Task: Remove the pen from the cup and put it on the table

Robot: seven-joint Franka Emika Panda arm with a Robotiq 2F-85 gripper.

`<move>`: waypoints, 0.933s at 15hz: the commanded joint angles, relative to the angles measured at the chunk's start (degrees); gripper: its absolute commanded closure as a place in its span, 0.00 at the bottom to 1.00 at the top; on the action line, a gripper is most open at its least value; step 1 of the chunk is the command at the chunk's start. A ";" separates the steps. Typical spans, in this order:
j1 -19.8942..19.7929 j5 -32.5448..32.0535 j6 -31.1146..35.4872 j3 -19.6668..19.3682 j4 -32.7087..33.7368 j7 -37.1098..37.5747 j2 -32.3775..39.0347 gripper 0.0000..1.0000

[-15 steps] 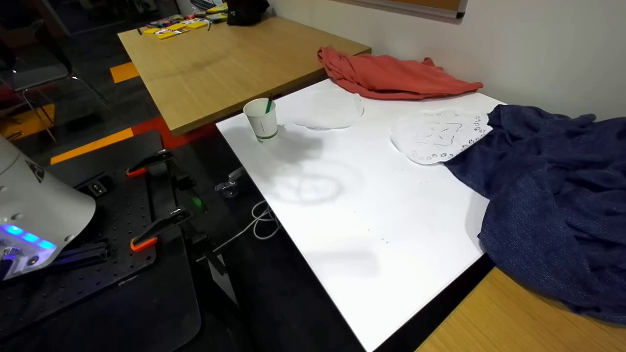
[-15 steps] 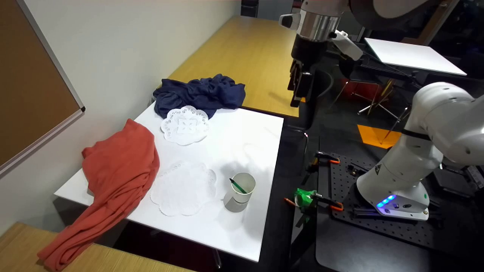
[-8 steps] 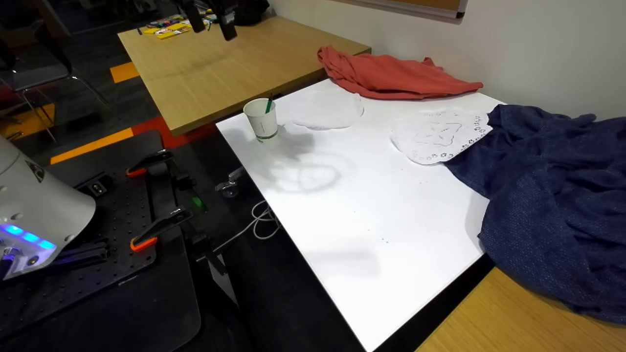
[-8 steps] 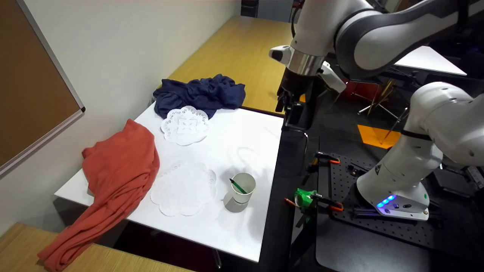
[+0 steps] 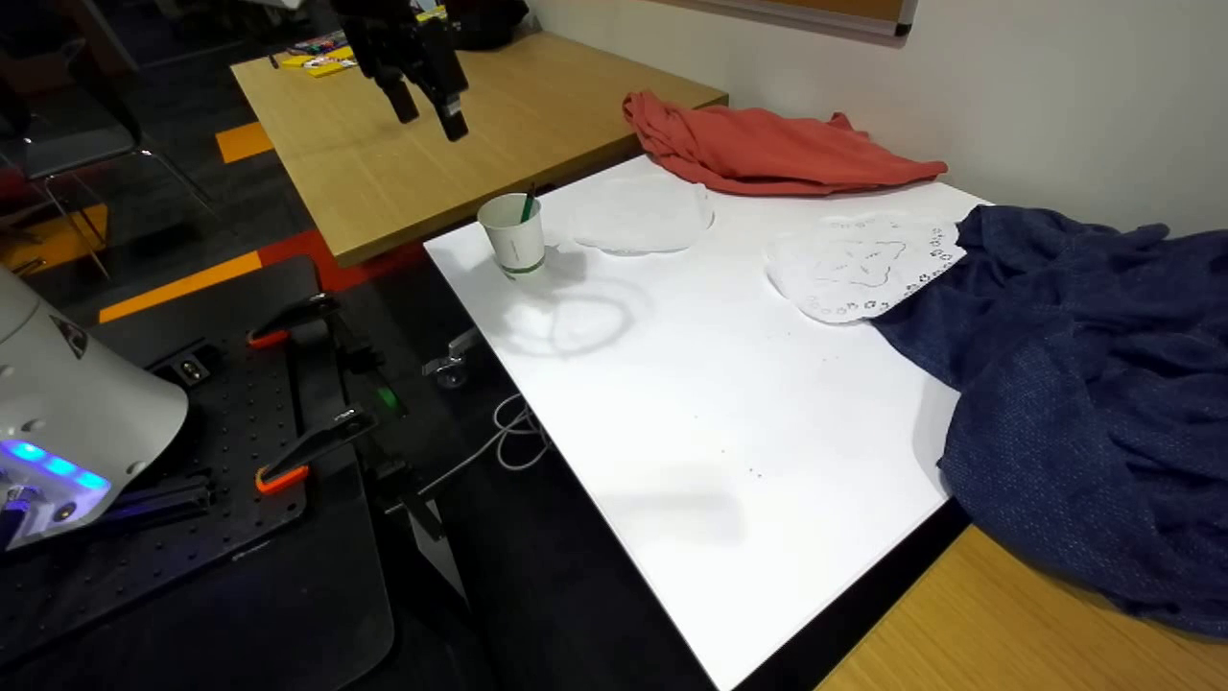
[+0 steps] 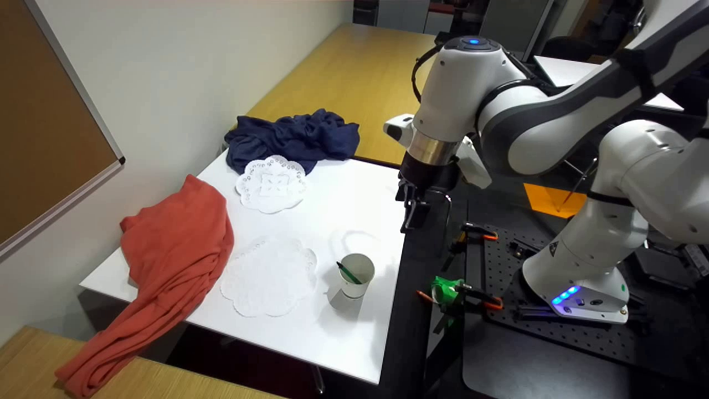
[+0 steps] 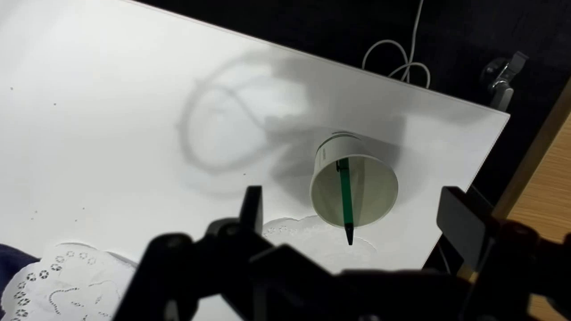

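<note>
The green pen (image 5: 528,205) with a black tip leans in the white cup (image 5: 514,246), its black end above the rim. The pen (image 6: 349,274) and the cup (image 6: 366,270) also show in an exterior view. The cup stands upright near a corner of the glossy white table (image 5: 691,384). My gripper (image 5: 431,121) is open and empty, above the cup and apart from it. In the wrist view the open gripper (image 7: 352,196) has the cup (image 7: 377,191) and pen (image 7: 346,191) showing between its fingers, further off. The pen's lower end is inside the cup.
Two flat white doilies (image 5: 643,219) (image 5: 863,264) lie on the white table. A red cloth (image 5: 777,149) and a dark blue cloth (image 5: 1103,384) lie along the wall side. A wooden table (image 5: 460,125) adjoins near the cup.
The gripper has come down into view and moved toward the cup, staying open. The arm has lowered over the table's edge. The cup and pen have not moved.
</note>
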 commanded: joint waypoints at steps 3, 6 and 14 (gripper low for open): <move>0.76 0.04 8.50 3.64 3.52 7.03 10.14 0.00; 0.79 -0.45 10.84 4.96 6.83 10.24 15.78 0.00; 0.65 0.00 9.50 5.37 8.71 10.10 18.20 0.00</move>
